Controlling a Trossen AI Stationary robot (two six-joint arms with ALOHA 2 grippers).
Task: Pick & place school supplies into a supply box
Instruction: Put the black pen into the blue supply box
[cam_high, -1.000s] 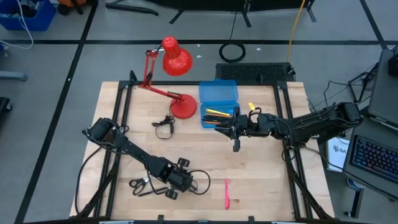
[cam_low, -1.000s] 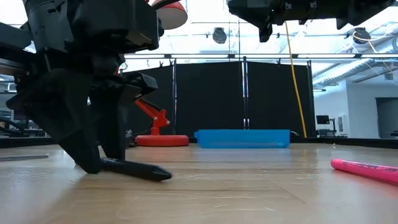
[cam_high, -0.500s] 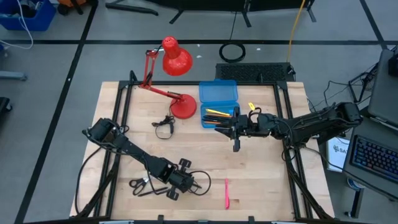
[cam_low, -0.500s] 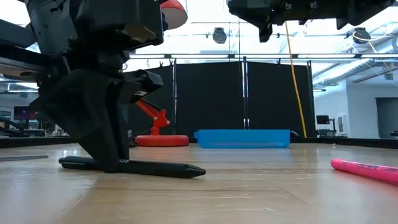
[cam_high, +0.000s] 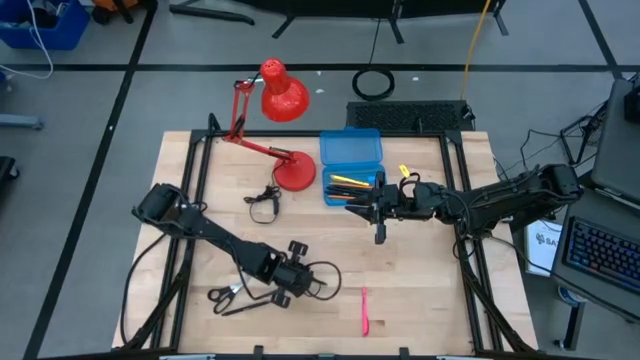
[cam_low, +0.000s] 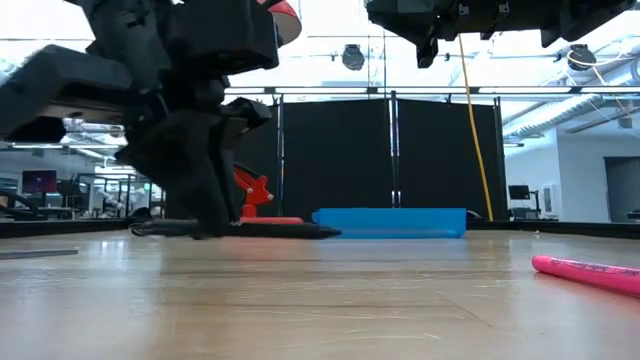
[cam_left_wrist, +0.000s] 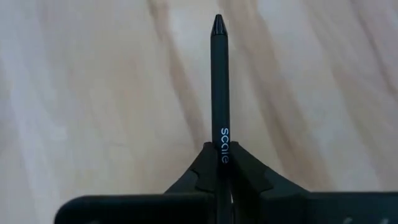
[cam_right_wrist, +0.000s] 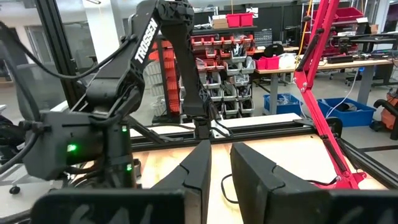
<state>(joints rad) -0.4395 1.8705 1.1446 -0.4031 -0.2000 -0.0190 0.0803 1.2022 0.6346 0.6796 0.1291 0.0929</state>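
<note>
My left gripper (cam_high: 280, 290) is near the table's front edge, left of the middle, shut on a thin black pen (cam_left_wrist: 219, 87). In the low view the pen (cam_low: 280, 231) hangs level just above the wood. Small black-handled scissors (cam_high: 224, 296) lie flat to the gripper's left. A pink pen (cam_high: 365, 310) lies flat to its right. The blue supply box (cam_high: 352, 163) stands open at the far middle with pens and an orange pencil (cam_high: 345, 184) inside. My right gripper (cam_right_wrist: 219, 163) hovers over the box's near side, its fingers a narrow gap apart with nothing between them. My left gripper pinches the pen's barrel (cam_left_wrist: 221, 138) between its two fingers (cam_left_wrist: 245, 171), at the white lettering, nearer the blunt end than the tip. The fingers come from above, pointing down, and lie across the pen. The pen is lifted clear of the table and level, its tip (cam_low: 330, 232) free.
A red desk lamp (cam_high: 283, 95) stands at the far left of the box, its round base (cam_high: 296, 173) beside the box. A small black wire loop (cam_high: 264, 203) lies on the wood near the lamp's base. Bare wood lies between the box and the pink pen (cam_low: 590, 272).
My left gripper has shut on the black pen, which lay on the table, and has then gone up with it. The pen turned a little as the fingers closed. It now hangs level, clear of the wood.
</note>
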